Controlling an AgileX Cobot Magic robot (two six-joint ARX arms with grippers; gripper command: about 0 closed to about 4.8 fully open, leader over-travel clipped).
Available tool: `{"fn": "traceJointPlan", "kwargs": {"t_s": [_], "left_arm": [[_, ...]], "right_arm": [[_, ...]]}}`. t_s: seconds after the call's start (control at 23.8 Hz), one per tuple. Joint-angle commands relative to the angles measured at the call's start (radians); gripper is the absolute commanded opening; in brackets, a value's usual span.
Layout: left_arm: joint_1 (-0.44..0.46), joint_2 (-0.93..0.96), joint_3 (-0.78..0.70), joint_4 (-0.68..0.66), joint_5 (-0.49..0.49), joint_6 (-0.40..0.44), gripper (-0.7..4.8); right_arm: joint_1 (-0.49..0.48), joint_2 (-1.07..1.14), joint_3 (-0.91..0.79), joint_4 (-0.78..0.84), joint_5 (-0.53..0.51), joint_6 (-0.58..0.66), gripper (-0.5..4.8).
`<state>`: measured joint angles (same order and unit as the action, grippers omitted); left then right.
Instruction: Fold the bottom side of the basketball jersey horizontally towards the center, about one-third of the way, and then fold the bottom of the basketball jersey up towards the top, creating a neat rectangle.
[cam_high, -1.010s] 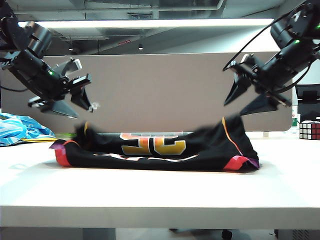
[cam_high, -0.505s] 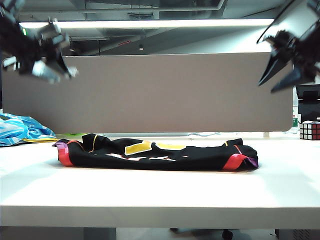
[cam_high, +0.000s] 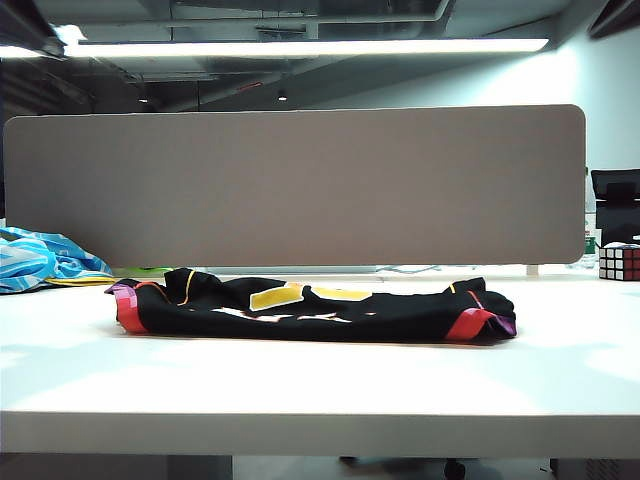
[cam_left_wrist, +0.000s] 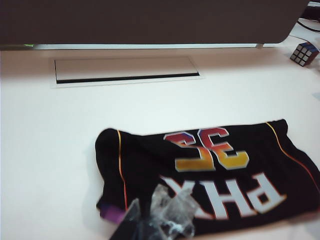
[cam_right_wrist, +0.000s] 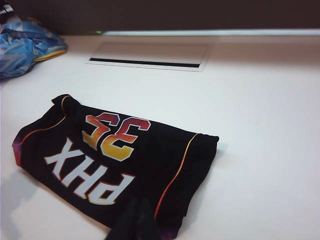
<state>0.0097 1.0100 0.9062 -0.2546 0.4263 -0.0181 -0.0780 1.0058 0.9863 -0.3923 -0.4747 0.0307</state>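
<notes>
We left the folded basketball jersey (cam_high: 310, 311) lying on the table (cam_high: 320, 390); left gripper (cam_left_wrist: 150, 227) and right gripper (cam_right_wrist: 134, 222) hung raised to either side of it, jaws together, empty.

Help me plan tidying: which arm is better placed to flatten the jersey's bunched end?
Left, probably: the shut left gripper is nearer the basketball jersey's bunched end; the right gripper is nearer the opposite end.

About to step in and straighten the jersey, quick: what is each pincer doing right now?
Left pincer: shut, holding nothing, raised to one side of the basketball jersey.
Right pincer: shut, holding nothing, also raised, to the other side of the jersey.
</notes>
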Motion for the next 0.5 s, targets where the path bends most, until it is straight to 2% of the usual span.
{"fn": "traceJointPlan", "kwargs": {"t_s": [0.04, 0.38, 0.5], "left_arm": [[-0.001, -0.119, -0.114, 0.006, -0.004, -0.027, -0.05], [-0.003, -0.428, -0.365, 0.022, -0.060, -0.090, -0.05], [-0.005, -0.554, -0.439, 0.037, -0.113, -0.101, -0.05]], "right_arm": [[0.000, -0.102, -0.076, 0.031, 0.006, -0.010, -0.08], [0.000, -0.402, -0.353, 0.116, 0.013, -0.008, -0.08], [0.001, -0.520, -0.461, 0.146, 0.032, -0.004, -0.08]]}}
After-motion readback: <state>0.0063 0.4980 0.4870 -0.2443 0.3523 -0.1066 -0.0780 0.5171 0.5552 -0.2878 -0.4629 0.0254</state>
